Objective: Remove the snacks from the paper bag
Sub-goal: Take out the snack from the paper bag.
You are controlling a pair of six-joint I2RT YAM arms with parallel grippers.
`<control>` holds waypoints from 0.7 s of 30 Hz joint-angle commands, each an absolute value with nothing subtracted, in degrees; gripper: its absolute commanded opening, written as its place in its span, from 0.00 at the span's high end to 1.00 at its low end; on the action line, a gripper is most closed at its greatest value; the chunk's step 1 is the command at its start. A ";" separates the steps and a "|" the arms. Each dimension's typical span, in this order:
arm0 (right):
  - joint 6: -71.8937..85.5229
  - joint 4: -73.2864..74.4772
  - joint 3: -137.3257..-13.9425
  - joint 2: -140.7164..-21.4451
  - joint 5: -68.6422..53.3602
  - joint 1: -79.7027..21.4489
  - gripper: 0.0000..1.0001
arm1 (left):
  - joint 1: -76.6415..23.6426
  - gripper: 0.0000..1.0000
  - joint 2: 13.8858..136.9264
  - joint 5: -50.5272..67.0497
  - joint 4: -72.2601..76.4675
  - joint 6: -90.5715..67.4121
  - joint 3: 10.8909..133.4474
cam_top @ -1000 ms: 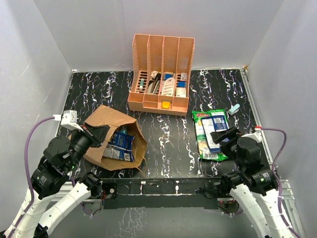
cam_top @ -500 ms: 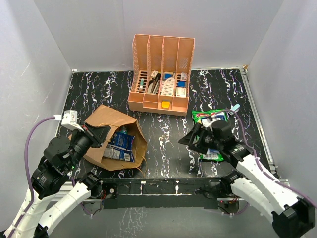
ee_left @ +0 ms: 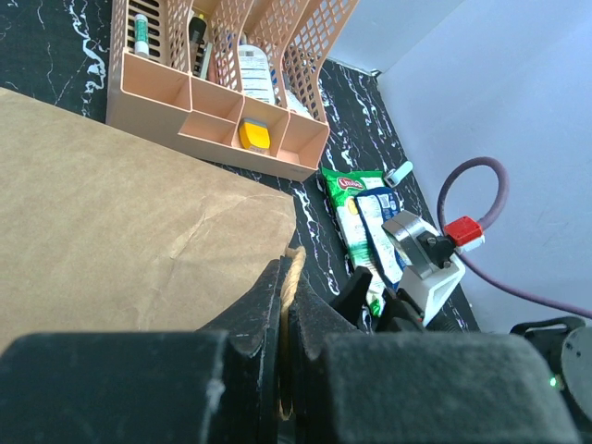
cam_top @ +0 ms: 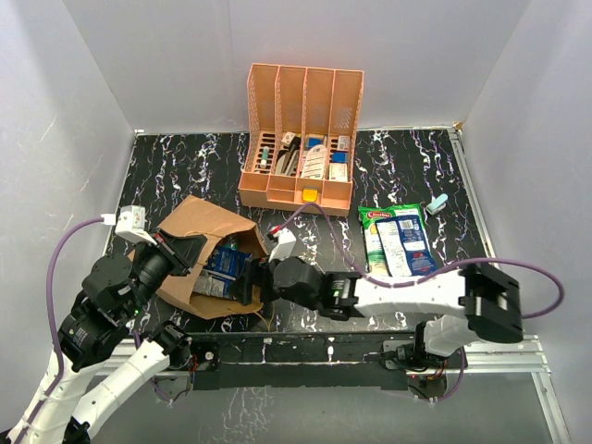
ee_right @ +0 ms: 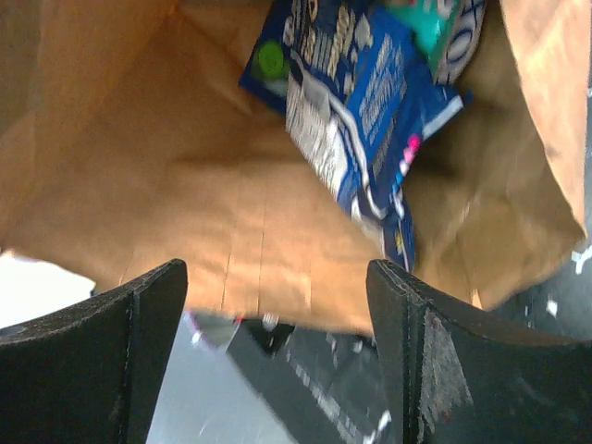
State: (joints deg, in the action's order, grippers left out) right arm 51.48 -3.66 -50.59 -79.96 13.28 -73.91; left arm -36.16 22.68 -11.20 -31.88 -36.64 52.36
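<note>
**A:** The right claw (cam_top: 248, 282) has swung over from the right side of the desk (cam_top: 185, 162). It now sits at the mouth of the paper bag (cam_top: 199, 227), fingers spread wide with nothing between them.

**B:** And the left claw (cam_top: 190, 252)?

**A:** Pinched tight on the bag's cord handle (ee_left: 291, 268), near left, propping the mouth open.

**B:** What's left inside?

**A:** A blue packet (ee_right: 361, 102) with a teal packet (ee_right: 421, 23) behind it. They lie just past the right claw's fingers and aren't touched yet.

**B:** So some snacks are already out?

**A:** Yes. Two unloaded packets (cam_top: 398, 245), blue on top of green, lie to the right, well apart from the bag. I'd judge a fresh reach has begun, with the blue one likeliest next.

**B:** Anything farther back?

**A:** Only the orange organiser (cam_top: 301, 139), against the far wall.
</note>
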 commanded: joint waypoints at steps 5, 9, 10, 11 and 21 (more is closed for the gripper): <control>42.19 -22.58 -51.88 -92.63 35.77 -75.85 0.18 | -36.39 1.00 21.33 -12.77 -33.17 -35.60 53.34; 38.36 -26.39 -51.96 -98.28 36.26 -76.11 0.16 | -36.39 1.00 21.01 -12.60 -33.17 -35.17 53.31; 37.77 -26.91 -52.34 -99.42 35.95 -76.11 0.15 | -36.39 1.00 21.01 -12.54 -33.16 -35.21 53.22; 36.88 -27.69 -52.88 -101.24 35.42 -76.11 0.15 | -36.39 1.00 21.07 -12.39 -33.08 -35.16 53.18; 35.96 -34.81 -59.15 -109.94 25.35 -76.82 0.48 | -36.39 1.00 21.60 -11.13 -31.98 -36.22 52.72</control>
